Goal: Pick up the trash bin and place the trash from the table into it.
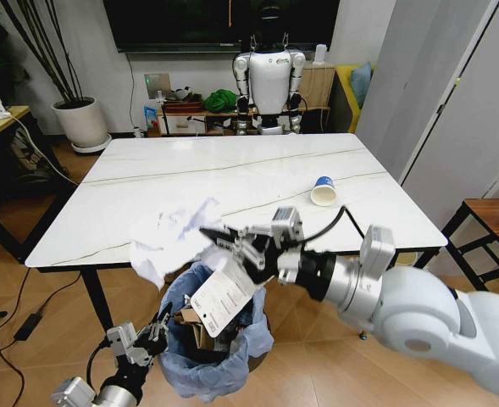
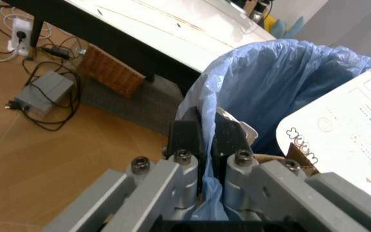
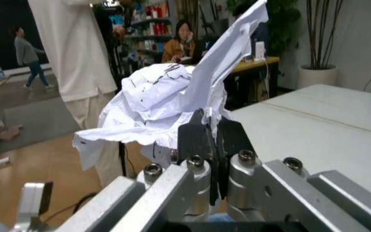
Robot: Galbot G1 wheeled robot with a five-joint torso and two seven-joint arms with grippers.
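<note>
Crinkly blue plastic is what my left gripper (image 2: pixel 206 140) has pinched, right at the rim of the bin (image 1: pixel 211 339), fingers closed on a fold of the liner. That's deliberate: holding it by the lip keeps the mouth up and open, tucked just under the near edge of the table (image 1: pixel 232 170), so stuff can drop straight in off the edge instead of being carried anywhere.

My right gripper (image 1: pixel 232 242) is over that same edge with its jaws clamped together on the crumpled paper (image 1: pixel 169 242), which billows out past the fingertips toward my left. The wad sits partly above the tabletop and partly past the edge, above the bin's mouth but a bit off to the side, I'd say.

Already in the bin: brown cardboard (image 1: pixel 194 331), plus a printed sheet (image 1: pixel 222 298) leaning up out of the opening just below the right gripper. It might snag the paper on the way down.

Still to go: the cup (image 1: pixel 323 191), lying on its side on the table's far right part, well apart from everything else.
</note>
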